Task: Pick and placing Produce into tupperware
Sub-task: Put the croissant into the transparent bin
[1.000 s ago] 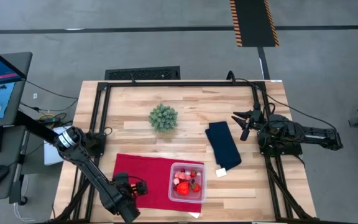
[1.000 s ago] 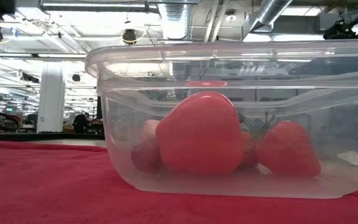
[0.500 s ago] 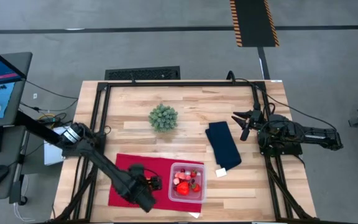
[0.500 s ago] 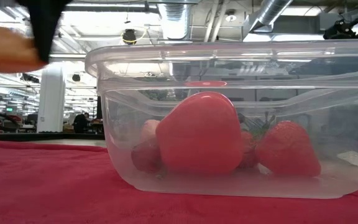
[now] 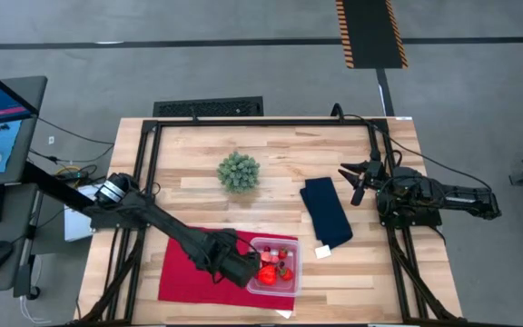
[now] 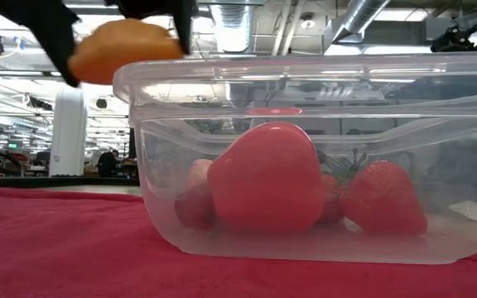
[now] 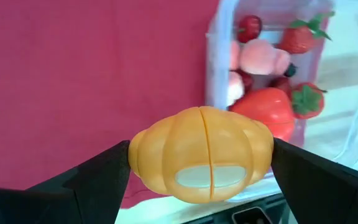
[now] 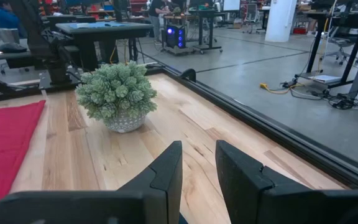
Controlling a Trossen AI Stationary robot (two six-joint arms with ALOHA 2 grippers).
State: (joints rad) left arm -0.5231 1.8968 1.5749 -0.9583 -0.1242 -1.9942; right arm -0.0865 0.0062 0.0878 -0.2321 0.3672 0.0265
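left gripper (image 7: 201, 163): fingers spread wide, clamped on the orange oval (image 7: 201, 163) from both sides; it hangs at the tupperware's edge nearest the left arm, above the rim.
orange oval: held above the table, level with the container's top in the low view.
tupperware (image 5: 291, 284): on the red cloth (image 5: 184, 268), near the table's front edge.
produce inside: large red piece (image 6: 265, 177), strawberry (image 6: 383, 199), pink bits; exact count unclear.
right gripper (image 8: 197, 165): parked at the table's right side, narrow gap between fingers, holding nothing.
green bushy ball (image 5: 239, 172): on bare wood, well apart.
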